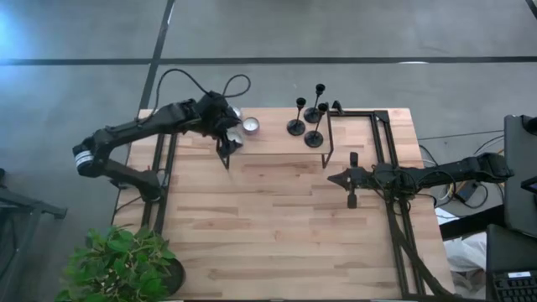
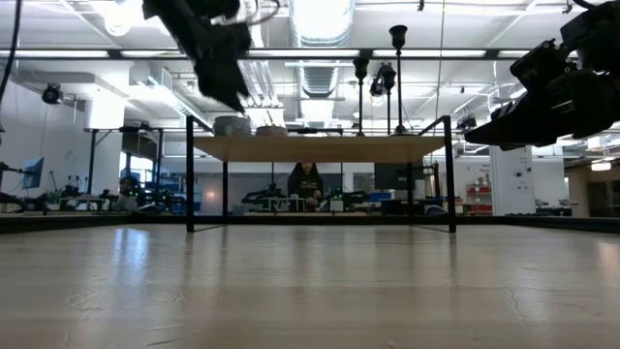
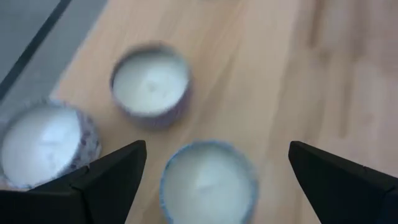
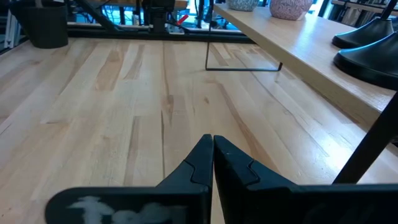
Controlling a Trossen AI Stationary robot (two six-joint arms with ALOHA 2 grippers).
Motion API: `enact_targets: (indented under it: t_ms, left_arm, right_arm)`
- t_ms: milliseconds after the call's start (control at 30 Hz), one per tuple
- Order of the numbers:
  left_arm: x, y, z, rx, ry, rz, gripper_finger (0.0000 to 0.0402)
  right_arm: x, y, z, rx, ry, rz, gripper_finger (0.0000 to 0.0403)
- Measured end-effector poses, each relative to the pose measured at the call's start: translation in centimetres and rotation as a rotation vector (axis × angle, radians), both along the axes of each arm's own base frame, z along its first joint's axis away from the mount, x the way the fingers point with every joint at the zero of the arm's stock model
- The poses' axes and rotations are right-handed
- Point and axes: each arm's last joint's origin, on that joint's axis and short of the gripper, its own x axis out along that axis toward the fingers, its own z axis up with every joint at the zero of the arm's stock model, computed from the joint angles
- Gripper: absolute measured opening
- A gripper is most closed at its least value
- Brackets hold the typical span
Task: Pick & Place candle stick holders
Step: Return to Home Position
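As we are looking down, the candle stick holders (image 1: pixel 296 127) are standing on the shelf (image 1: pixel 270 139). Left wrist: our left tool (image 3: pixel 216 149) is hanging spread over the shelf's candles (image 3: pixel 151 84); retreating low is risking clipping one. Right wrist: our right tool (image 4: pixel 212 155) is idling, pressed together, beside the shelf.

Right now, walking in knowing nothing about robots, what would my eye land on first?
Probably the three black candle stick holders standing clustered on the raised wooden shelf at the far edge of the table. Next, the left gripper, its fingers open, hanging above three white-filled candles on that shelf's left part. The right gripper hovers over bare table with fingers shut.
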Motion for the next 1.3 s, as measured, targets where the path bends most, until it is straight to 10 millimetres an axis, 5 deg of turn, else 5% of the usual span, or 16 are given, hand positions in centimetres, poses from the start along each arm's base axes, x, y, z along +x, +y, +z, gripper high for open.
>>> enact_targets:
  t_ms: [367, 733, 900, 1100, 1300]
  left_arm:
    - [-1.9, -1.8, 7.1, -0.193, -0.418, 0.078, 0.0399]
    - [-2.5, -2.0, 11.3, -0.120, -0.781, 0.071, 0.0399]
    - [-2.1, -2.0, 12.2, -0.254, -0.940, 0.135, 0.0399]
    - [-1.5, -2.1, 11.9, -0.286, -0.938, 0.129, 0.0399]
    - [-0.4, -5.7, 12.3, -0.152, -0.918, -0.116, 0.0399]
  right_arm:
    - [0.0, 0.0, 0.0, 0.000, 0.001, 0.001, 0.0009]
    - [0.0, 0.0, 0.0, 0.000, 0.001, 0.000, 0.0009]
    - [0.0, 0.0, 0.0, 0.000, 0.001, 0.000, 0.0009]
    - [0.0, 0.0, 0.0, 0.000, 0.001, 0.000, 0.0009]
    - [0.0, 0.0, 0.0, 0.000, 0.001, 0.000, 0.0008]
